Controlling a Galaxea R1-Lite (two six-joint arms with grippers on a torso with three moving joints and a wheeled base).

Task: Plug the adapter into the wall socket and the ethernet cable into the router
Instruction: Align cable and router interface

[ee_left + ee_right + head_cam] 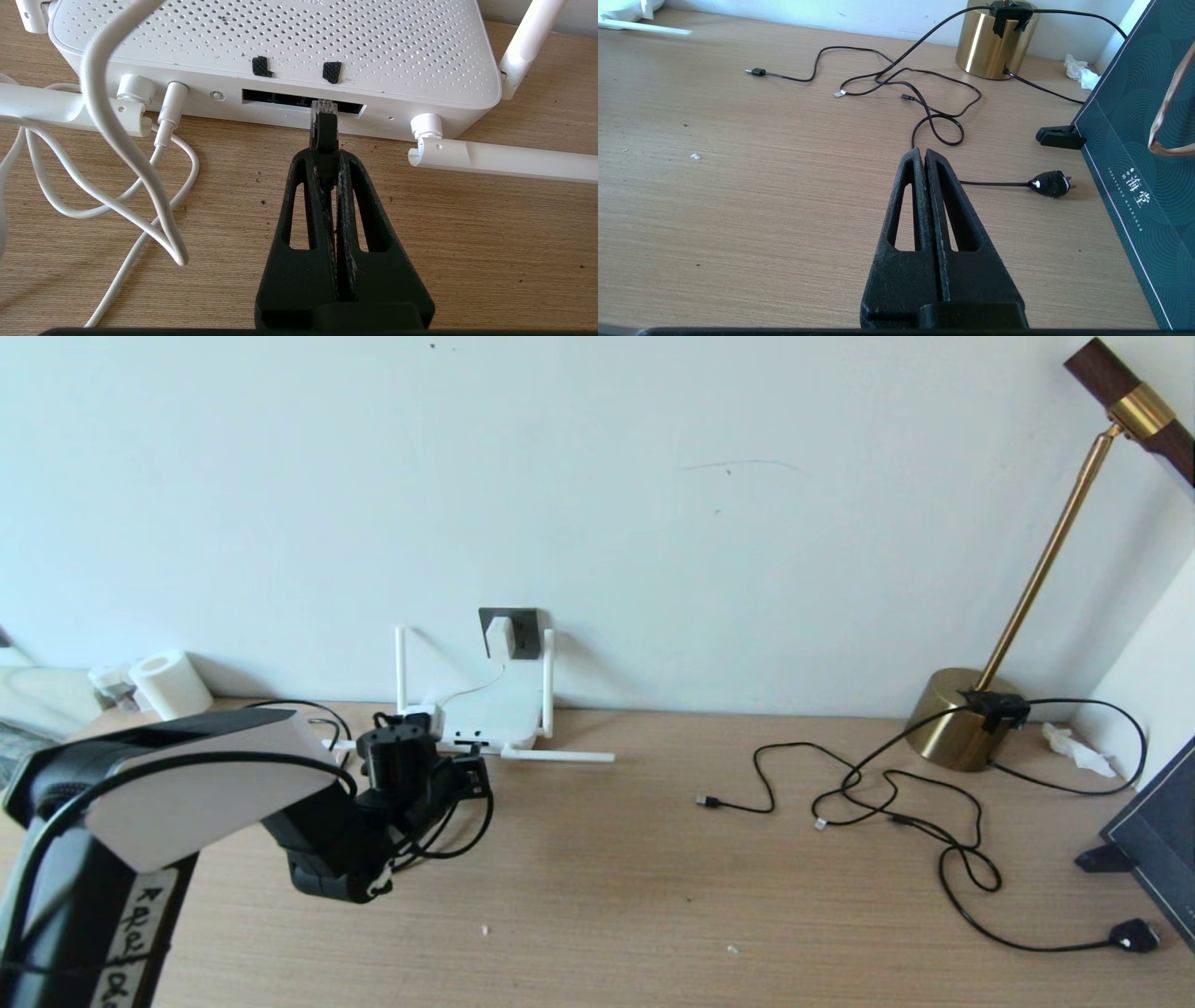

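The white router (495,709) (280,42) lies on the desk against the wall. Above it the white adapter (499,637) sits in the dark grey wall socket (523,625), its white cord (117,140) running down to the router's edge. My left gripper (471,775) (325,156) is shut on the black boot of the ethernet cable (324,133). The clear plug tip (324,106) is at the mouth of the router's dark port slot (280,100). The black cable loops below my left wrist (448,845). My right gripper (923,154) is shut and holds nothing, above bare desk.
Two antennas (504,161) (56,107) lie flat on the desk either side of the ports. Thin black cords (887,803) with a flat black plug (1134,935) sprawl at the right by a brass lamp base (957,719). A dark box (1143,154) stands at the far right.
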